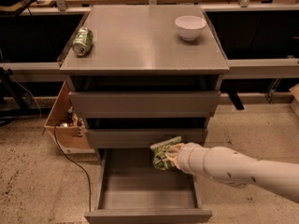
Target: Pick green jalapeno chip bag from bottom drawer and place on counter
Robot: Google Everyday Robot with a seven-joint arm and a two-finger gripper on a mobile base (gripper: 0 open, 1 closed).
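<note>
Chip bag (160,156) held above the open drawer (140,192)
Gripper (171,156) pinches the bag; next, raise it onto the counter (140,41).

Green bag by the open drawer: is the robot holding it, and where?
Yes. The gripper holds the green jalapeno chip bag by its right side, above the bottom drawer.
</note>
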